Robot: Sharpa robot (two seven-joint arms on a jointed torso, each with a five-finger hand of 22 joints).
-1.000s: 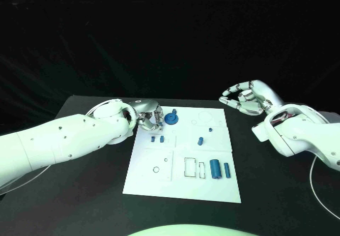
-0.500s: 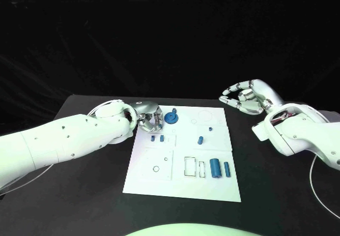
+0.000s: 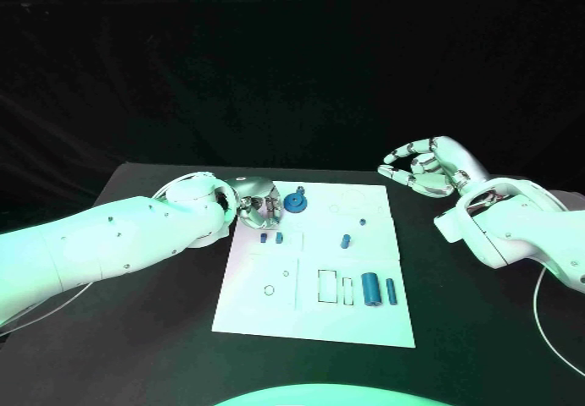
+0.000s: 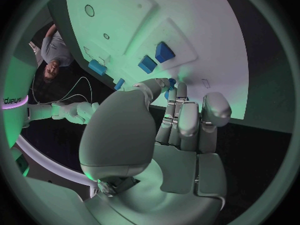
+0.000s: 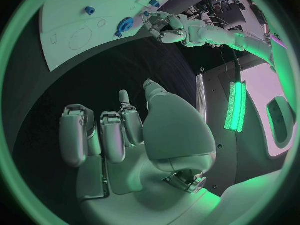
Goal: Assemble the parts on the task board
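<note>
Compared with a second ago, your left hand [image 3: 259,210] has turned slightly at the board's far-left corner, while the blue gear [image 3: 297,203] beside it sits where it was; your right hand [image 3: 425,167] has not shifted.

From the head view, the task board [image 3: 275,309] lies mid-table. The gear stands near its far edge, just beside your left hand's fingertips; whether they touch it I cannot tell. Two small blue pegs [image 3: 270,238] lie just nearer than the hand, another blue piece [image 3: 347,241] sits mid-board, and two blue cylinders [image 3: 378,291] lie toward the near right. Your right hand hangs off the board to the right, well apart from every part, fingers curled in and holding nothing.

From the left wrist view, your left hand [image 4: 181,130] points its fingers down at the board, close together, with a small blue part [image 4: 170,82] at the fingertips. It looks pinched, though the grip itself is hidden.

From the right wrist view, your right hand [image 5: 125,135] is curled over bare table.

To do this step well, keep the left wrist steady, hold the part upright and lower it straight.
</note>
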